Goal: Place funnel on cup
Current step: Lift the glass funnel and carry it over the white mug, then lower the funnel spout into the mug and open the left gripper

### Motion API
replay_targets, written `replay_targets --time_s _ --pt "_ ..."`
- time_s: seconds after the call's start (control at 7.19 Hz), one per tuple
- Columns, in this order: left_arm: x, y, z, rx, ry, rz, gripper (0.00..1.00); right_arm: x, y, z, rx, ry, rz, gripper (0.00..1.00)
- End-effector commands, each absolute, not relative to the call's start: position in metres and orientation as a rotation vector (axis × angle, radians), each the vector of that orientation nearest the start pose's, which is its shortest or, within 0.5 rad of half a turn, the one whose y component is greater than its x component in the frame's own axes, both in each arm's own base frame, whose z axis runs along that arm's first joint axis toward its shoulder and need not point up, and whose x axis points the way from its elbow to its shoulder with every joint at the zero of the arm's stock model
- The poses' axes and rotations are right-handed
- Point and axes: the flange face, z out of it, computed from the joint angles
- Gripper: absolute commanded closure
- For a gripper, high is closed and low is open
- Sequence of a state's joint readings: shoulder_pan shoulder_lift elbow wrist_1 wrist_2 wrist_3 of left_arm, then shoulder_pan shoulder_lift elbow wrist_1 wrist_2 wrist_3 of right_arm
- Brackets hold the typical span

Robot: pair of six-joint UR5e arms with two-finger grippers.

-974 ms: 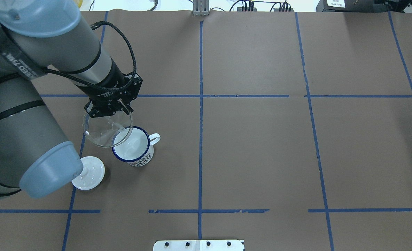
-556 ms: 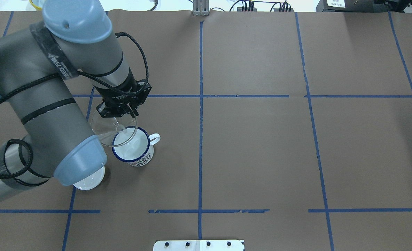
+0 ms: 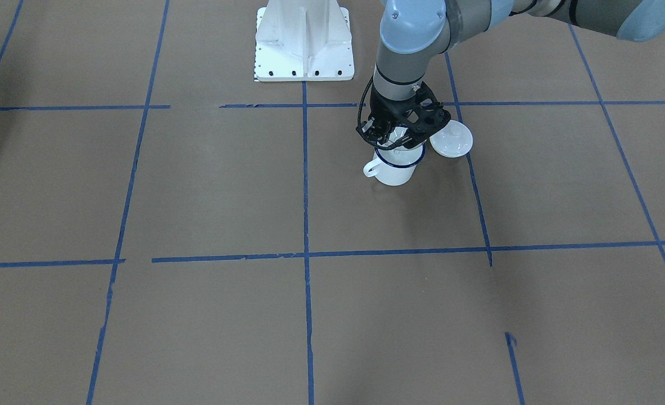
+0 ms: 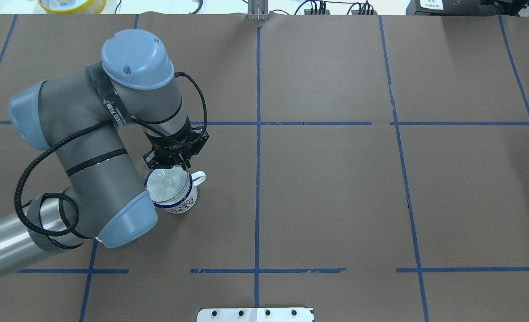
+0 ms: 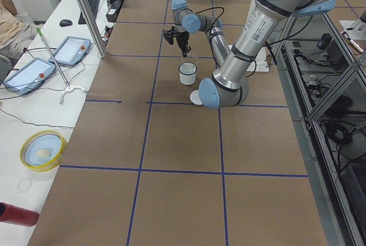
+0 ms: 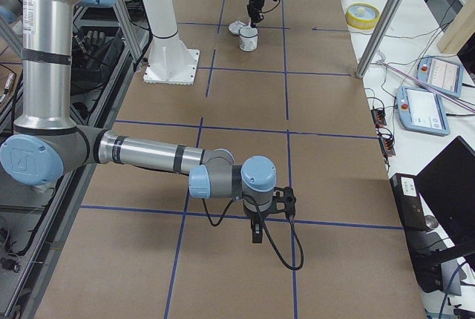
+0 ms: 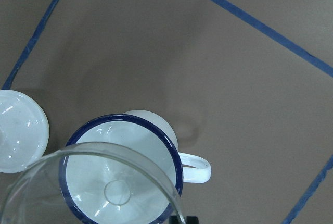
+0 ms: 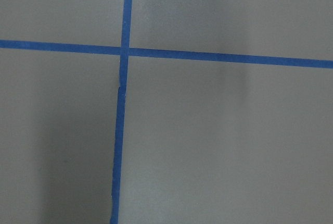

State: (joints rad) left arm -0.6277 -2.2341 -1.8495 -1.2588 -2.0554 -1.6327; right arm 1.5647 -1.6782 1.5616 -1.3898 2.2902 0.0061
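Funnel (image 4: 168,182): moved from beside far-left rim to centred over cup (image 4: 180,205); spout looks inside mouth. Left claw (image 4: 178,166) clamped on funnel rim, not released. Placement judged nearly done. Right claw (image 6: 256,231): open or closed, cannot tell.

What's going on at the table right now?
The left gripper holds the clear funnel by its rim right over the white mug, with the spout pointing into the opening. I can't tell whether the funnel is seated on the mug's rim yet. A white lid sits beside the mug. The right gripper hangs far off from all this and takes no part.
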Motion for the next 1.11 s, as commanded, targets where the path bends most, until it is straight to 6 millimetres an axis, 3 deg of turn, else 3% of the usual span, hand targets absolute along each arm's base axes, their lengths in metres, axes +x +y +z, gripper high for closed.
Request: replay_targets --time_s 0.0,0.56,0.83,0.97 --pt "0.457 -0.437 0.200 -0.268 0.736 -0.466 1.00 0.065 -0.449 0.699 0.057 -0.720 -0.023 0.00" --pt "0.474 -0.443 0.214 -0.271 0.726 -0.459 1.00 0.065 -0.449 0.699 0.057 -0.720 -0.023 0.00" --pt "0.480 -0.436 0.215 -0.277 0.723 -0.446 1.00 0.065 -0.449 0.699 0.057 -0.720 -0.023 0.00" --pt "0.480 -0.436 0.215 -0.278 0.723 -0.446 0.92 0.065 -0.449 0.700 0.056 -0.720 -0.023 0.00"
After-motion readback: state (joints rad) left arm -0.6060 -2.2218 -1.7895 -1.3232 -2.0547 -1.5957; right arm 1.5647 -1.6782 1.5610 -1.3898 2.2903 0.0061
